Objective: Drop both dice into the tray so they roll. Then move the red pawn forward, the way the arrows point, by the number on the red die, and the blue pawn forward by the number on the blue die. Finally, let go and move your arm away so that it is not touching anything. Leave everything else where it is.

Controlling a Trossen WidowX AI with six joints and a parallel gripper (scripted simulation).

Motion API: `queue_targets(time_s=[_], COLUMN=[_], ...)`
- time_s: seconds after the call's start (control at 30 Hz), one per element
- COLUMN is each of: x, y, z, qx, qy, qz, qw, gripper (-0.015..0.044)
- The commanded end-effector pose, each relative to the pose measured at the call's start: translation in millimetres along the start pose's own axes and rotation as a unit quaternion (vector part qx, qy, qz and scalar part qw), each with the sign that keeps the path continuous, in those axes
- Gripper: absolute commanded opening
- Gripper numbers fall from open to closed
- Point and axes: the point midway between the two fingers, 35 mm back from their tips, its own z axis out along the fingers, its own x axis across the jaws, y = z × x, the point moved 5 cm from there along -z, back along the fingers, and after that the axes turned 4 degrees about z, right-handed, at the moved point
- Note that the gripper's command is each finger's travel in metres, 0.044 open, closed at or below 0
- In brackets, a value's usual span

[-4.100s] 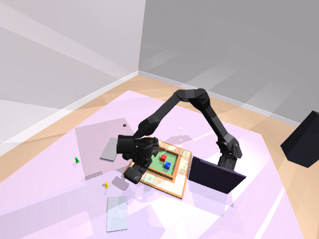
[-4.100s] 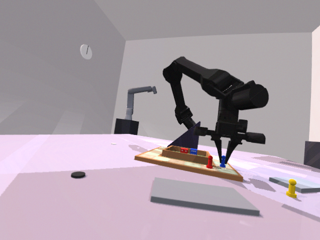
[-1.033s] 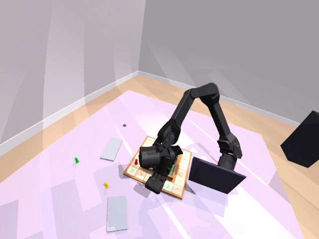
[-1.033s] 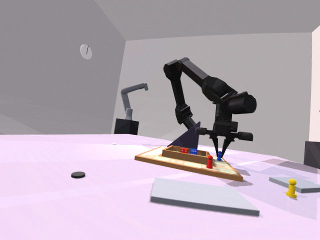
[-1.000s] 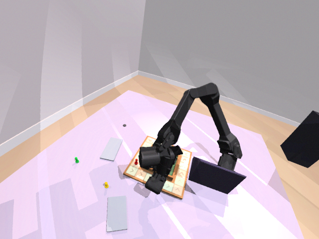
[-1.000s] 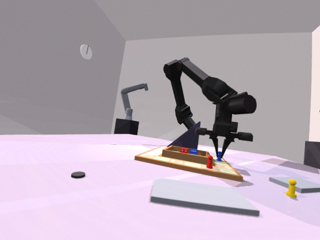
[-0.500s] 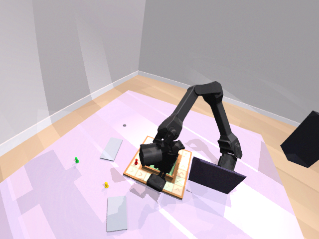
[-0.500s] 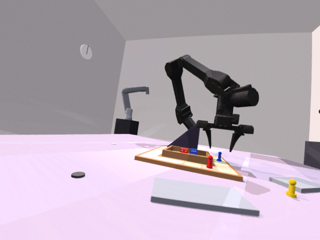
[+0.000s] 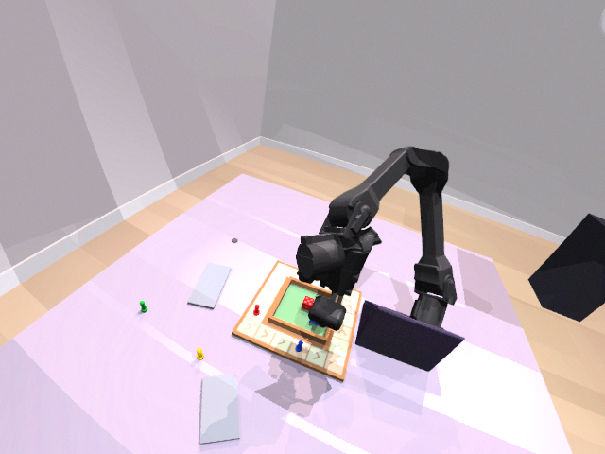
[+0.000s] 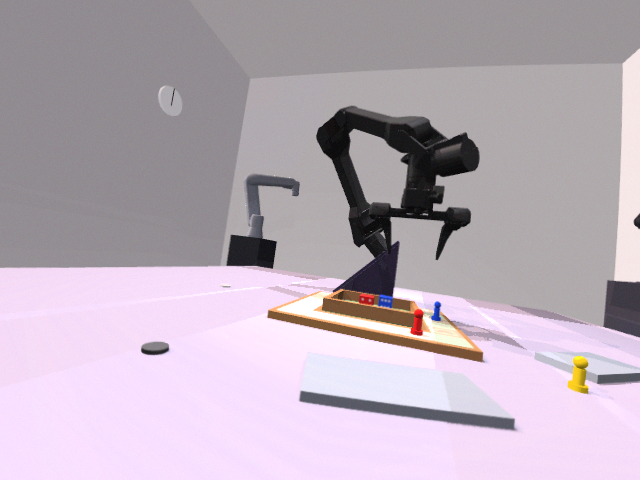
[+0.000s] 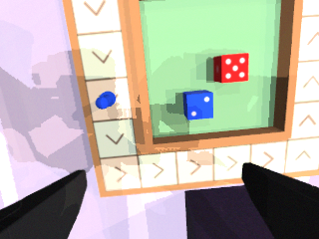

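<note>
My gripper (image 10: 413,255) (image 11: 164,173) is open and empty, above the board (image 9: 249,327) (image 10: 299,319). The red die (image 9: 307,303) (image 10: 366,299) (image 11: 234,68) and blue die (image 9: 313,323) (image 10: 385,301) (image 11: 198,106) lie apart in the green-floored tray (image 9: 293,330) (image 10: 361,311). Red's top shows a pip in each corner and one in the middle; blue's top shows two. The blue pawn (image 9: 299,346) (image 10: 436,311) (image 11: 106,100) stands upright, two arrow squares before a corner. The red pawn (image 9: 256,309) (image 10: 417,322) stands beside the left corner square, outside the wrist view.
A dark slanted panel (image 9: 406,337) (image 10: 379,273) stands beside the board near the arm base. Grey slabs (image 9: 210,286) (image 9: 219,410) (image 10: 392,387), a yellow pawn (image 9: 199,354) (image 10: 579,374), a green pawn (image 9: 143,306) and a dark disc (image 9: 234,240) (image 10: 155,347) are on the table.
</note>
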Motion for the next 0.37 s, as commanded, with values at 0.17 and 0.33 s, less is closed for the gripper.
queue_targets(time_s=[0.17, 0.33], x=[-67, -49], y=[-44, -30], z=[-29, -25], qx=[0.004, 0.001], qy=[-0.001, -0.001], qz=[-0.03, -0.022], qw=[1.0, 1.0], gripper=[0.044, 0.044])
